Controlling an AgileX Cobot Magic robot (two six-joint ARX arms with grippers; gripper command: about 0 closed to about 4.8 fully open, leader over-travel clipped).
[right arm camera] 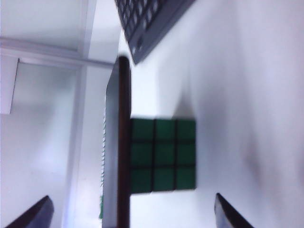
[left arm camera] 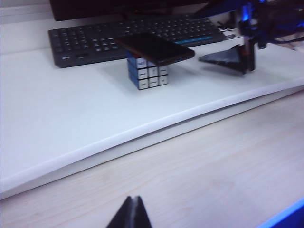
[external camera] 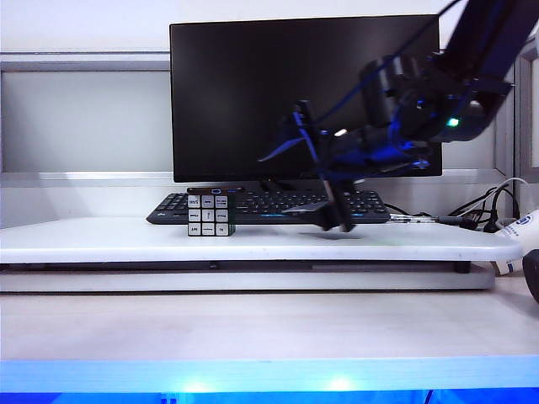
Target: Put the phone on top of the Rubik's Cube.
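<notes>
The phone is a thin black slab lying flat on top of the Rubik's Cube, which stands on the white board in front of the keyboard. In the left wrist view the phone overhangs the cube on both sides. My right gripper stands open to the right of the cube, apart from it and holding nothing. Its wrist view looks at the cube's green face and the phone's edge between spread fingers. My left gripper is shut over the wooden desk, well short of the board.
A black keyboard and a dark monitor stand behind the cube on the raised white board. Cables and a white device lie at the right end. The board's front edge steps down to the wooden desk.
</notes>
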